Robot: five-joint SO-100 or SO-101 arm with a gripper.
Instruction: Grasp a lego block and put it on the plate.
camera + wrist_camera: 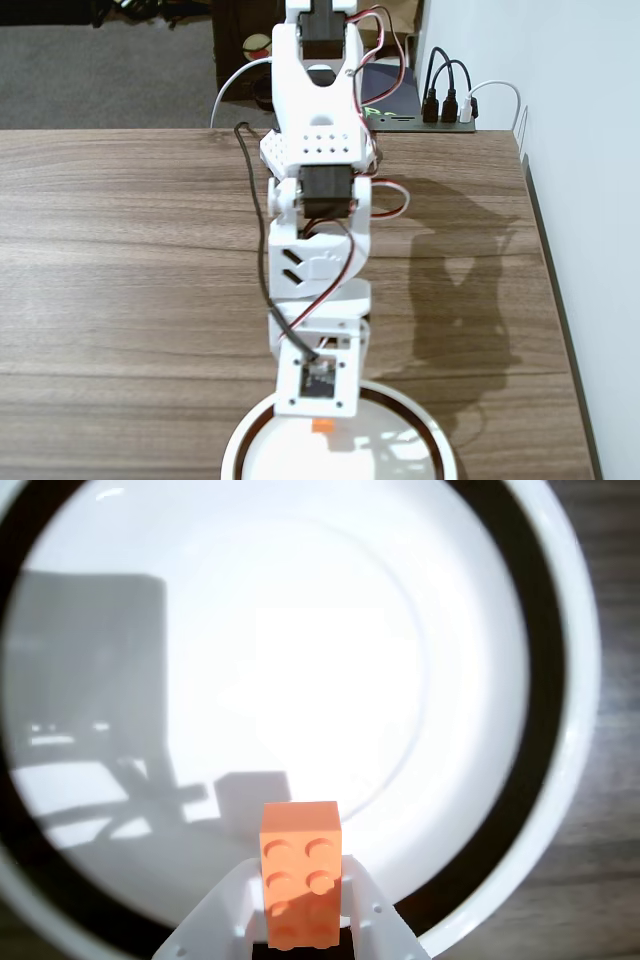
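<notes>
We saw the wood-grain tabletop (120, 270) first, with the white arm (318, 210) stretched toward the camera's near edge in the fixed view. The plate (252, 432) sat at that near edge, partly cropped, and in the wrist view its dark ring (545, 680) wrapped nearly the whole frame, so the tool (300, 920) hung above the plate's inner area, not the rim. The tool's white fingers (222, 912) were clamped on the lego block (300, 875), one on each long side. The block's long axis ran along the fingers, studs facing the wrist camera. Its shadow (250, 795) fell on the plate just ahead of it, apart from the block, so we judged the block was held clear of the surface, not resting. In the fixed view only an orange sliver (322, 426) showed under the wrist. We judged that straight down was the relation that mattered: plate directly below, release should land inside.
</notes>
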